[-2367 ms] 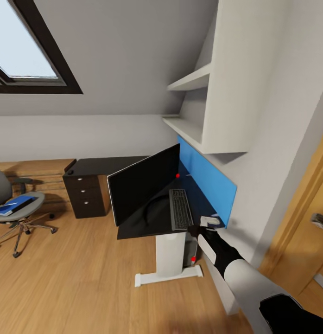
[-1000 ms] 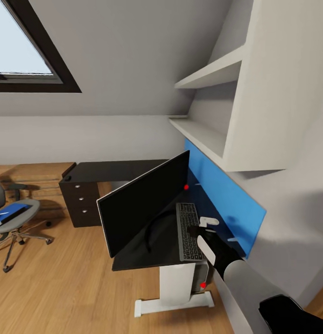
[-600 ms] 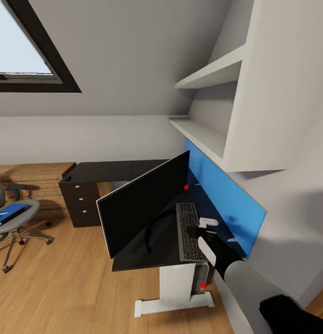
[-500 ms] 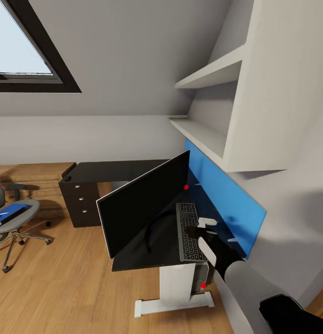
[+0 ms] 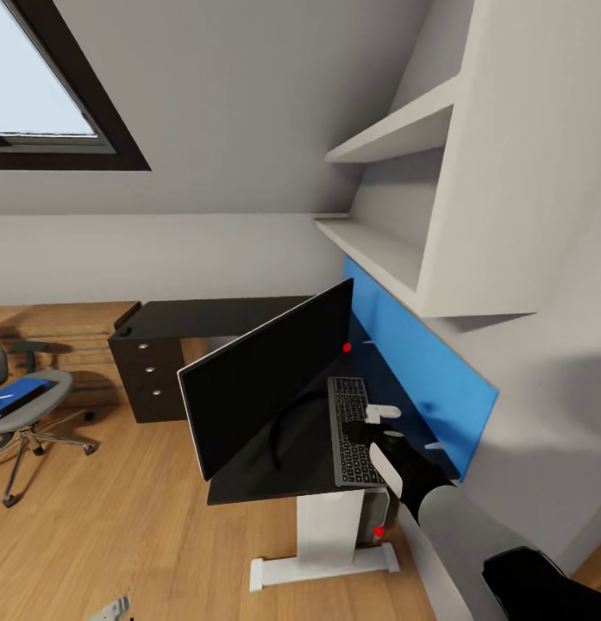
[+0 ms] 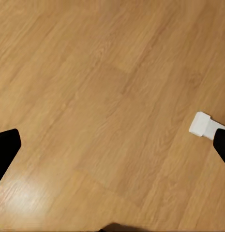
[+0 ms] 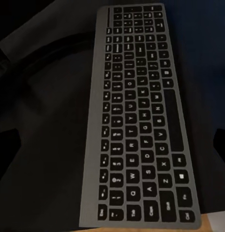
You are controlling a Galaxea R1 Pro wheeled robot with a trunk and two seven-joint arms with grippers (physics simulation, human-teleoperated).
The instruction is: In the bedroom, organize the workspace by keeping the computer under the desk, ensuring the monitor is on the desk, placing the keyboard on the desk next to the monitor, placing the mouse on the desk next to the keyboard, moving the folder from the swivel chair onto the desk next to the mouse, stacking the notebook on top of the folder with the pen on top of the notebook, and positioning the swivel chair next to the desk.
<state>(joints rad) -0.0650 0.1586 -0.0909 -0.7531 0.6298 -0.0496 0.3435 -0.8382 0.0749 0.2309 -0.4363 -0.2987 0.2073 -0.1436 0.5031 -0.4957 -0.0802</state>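
The black monitor [image 5: 266, 379] stands on the glossy black desk [image 5: 209, 315]. Beside it lies the dark keyboard [image 5: 350, 431] [image 7: 139, 121]. My right gripper [image 5: 367, 425] [image 7: 112, 145] hovers over the keyboard's right side, open, with nothing between its fingers. The computer [image 5: 375, 520] sits under the desk, its red mark showing. At far left, the blue folder [image 5: 11, 398] lies on the seat of the grey swivel chair [image 5: 33, 392]. My left gripper [image 6: 112, 147] hangs open above bare floor. The mouse is on the drawer unit and the pen on the folder; the notebook is out of view.
A blue rear panel [image 5: 421, 362] and white wall shelves [image 5: 395, 138] stand behind the desk. The dark drawer unit [image 5: 145, 379] is at the desk's far end. A white desk foot [image 5: 326, 565] [image 6: 202, 124] rests on the wooden floor [image 5: 119, 526].
The camera first moved closer to the desk. Since then my right gripper has crept slightly left over the keyboard, and the left gripper's tip has appeared at the bottom edge.
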